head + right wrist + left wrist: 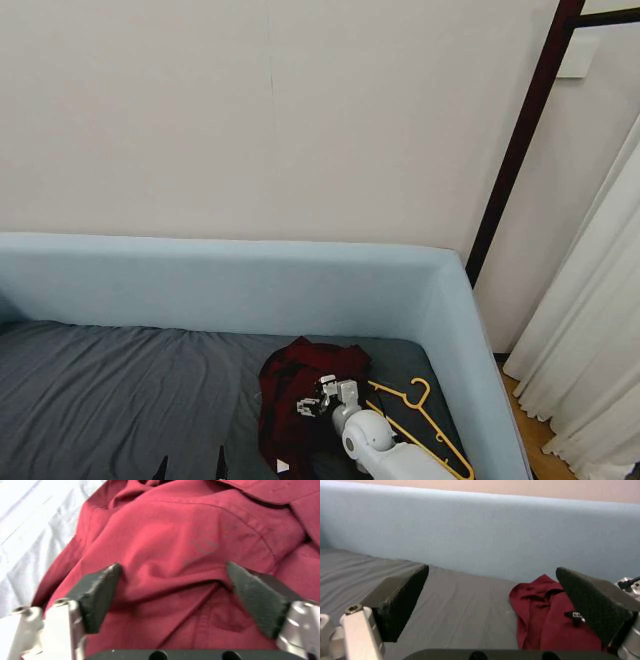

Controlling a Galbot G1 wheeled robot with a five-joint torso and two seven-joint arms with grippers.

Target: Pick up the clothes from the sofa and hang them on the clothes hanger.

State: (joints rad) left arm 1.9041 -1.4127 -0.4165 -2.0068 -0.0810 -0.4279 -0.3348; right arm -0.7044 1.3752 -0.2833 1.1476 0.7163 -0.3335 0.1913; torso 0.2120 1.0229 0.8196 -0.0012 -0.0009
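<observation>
Head view, L to R: the sofa (230,280) has a pale blue back and arm and a grey seat. L gripper (193,466) pokes in at the near edge over bare seat, left of the cloth. In the left wrist view the L gripper (492,572) is spread wide w/ nothing btwn its pads. It's idle and well apart from the heap.

Next over is the red garment (300,375), crumpled on the seat toward the sofa's right end, near the corner where back meets arm. The heap's long axis runs approx near-to-far and it's wider at the far end. The left wrist view catches it too (540,615), lying against the grey seat below the blue back.

R gripper (313,397) sits on the heap's right part, w/ its arm coming in from the near right. In the right wrist view the R gripper (174,568) is wide apart, and both pads (100,592) are down against the cloth w/ a hump of fabric in the gap. It's not clamped, so no hold on anything yet.

Yellow hanger (425,430) lies flat on the seat just right of the garment, hook toward the far side, w/ the R arm partly over it. Beyond the sofa arm, far right, is a dark pole (520,140). It's poss. a rack upright, but can't tell.

Key relation: the cloth is directly under the R gripper and already btwn its pads, and the R arm is much the nearer one. My read is that only the squeeze is left before the lift. The risk is pinching just a thin top layer, so the rest drags.
</observation>
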